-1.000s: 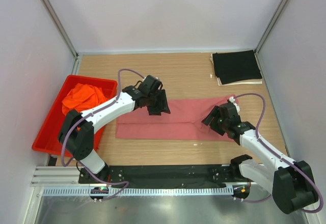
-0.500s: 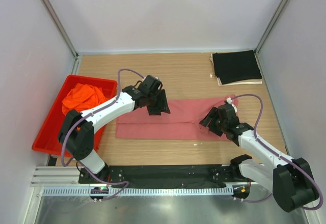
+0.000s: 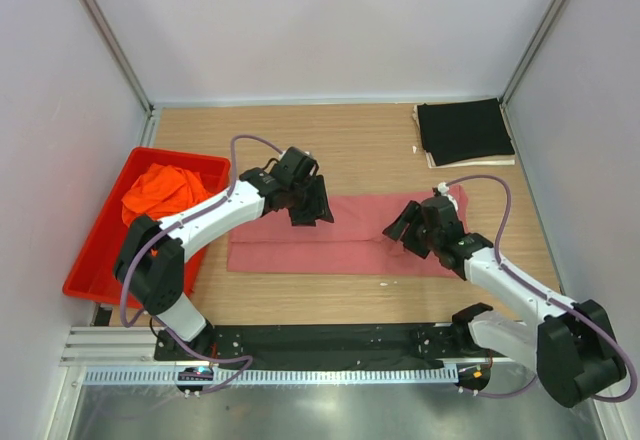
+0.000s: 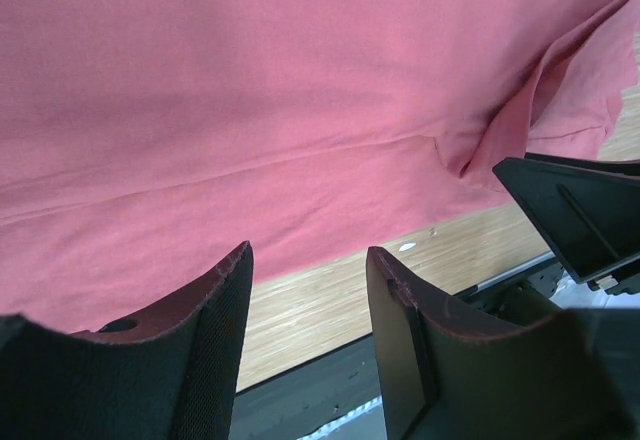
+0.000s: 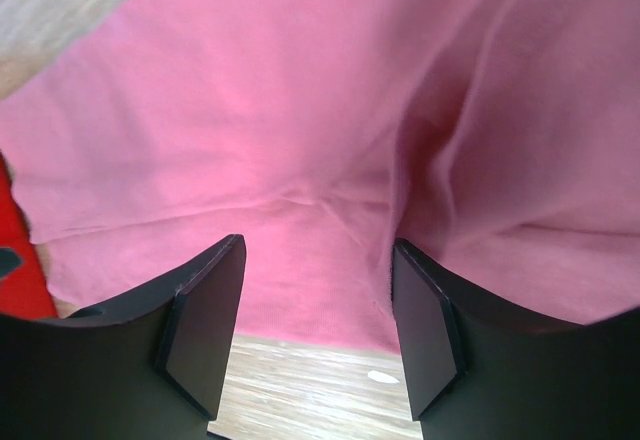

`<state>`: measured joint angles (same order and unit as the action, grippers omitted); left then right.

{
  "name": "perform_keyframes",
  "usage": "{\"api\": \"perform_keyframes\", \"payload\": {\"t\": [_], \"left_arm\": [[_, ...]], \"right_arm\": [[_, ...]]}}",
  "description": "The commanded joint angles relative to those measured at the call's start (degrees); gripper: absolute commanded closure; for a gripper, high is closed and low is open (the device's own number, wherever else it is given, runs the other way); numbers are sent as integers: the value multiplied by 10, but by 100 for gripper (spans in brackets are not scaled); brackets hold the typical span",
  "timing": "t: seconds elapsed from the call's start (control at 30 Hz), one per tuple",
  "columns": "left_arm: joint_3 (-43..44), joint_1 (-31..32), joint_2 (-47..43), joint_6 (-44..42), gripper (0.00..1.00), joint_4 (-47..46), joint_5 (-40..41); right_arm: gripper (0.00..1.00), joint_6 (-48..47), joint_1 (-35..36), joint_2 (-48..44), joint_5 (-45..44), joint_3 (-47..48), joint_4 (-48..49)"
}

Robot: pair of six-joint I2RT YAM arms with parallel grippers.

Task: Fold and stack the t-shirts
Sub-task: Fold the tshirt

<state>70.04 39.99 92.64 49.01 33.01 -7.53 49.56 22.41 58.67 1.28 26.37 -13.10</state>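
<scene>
rose-red shirt (image 3: 340,245) lies flat as a long strip. your left gripper (image 3: 312,214) over its far edge and right gripper (image 3: 402,228) over its right end stand part-open and empty, apparently poised to pinch. black shirt (image 3: 464,130) sits folded beyond its right end.

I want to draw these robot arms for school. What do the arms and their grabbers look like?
The left arm and right arm are white tubes with chunky black joints. A thin purple cable loops along each one. The left gripper and right gripper are black, each with two flat, wedge-shaped fingers.
</scene>
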Motion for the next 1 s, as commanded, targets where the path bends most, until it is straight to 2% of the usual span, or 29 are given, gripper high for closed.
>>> {"api": "perform_keyframes", "payload": {"t": [0.0, 0.2, 0.4, 0.63, 0.83, 0.97], "left_arm": [[18, -3, 2, -8, 49, -8, 0], [11, -4, 3, -8, 49, -10, -2], [0, -5, -4, -6, 49, -17, 0], [-9, -5, -4, 1, 49, -26, -7], [-16, -5, -9, 6, 49, -27, -3], [-36, -5, -16, 17, 49, -44, -9]], "right_arm": [[36, 19, 12, 21, 4, 25, 52], [35, 15, 14, 65, 13, 62, 69], [36, 29, 16, 68, 11, 53, 84], [36, 24, 23, 131, 25, 58, 127], [36, -14, 40, 161, 16, 104, 106], [36, -45, 40, 158, 4, 143, 52]]}}
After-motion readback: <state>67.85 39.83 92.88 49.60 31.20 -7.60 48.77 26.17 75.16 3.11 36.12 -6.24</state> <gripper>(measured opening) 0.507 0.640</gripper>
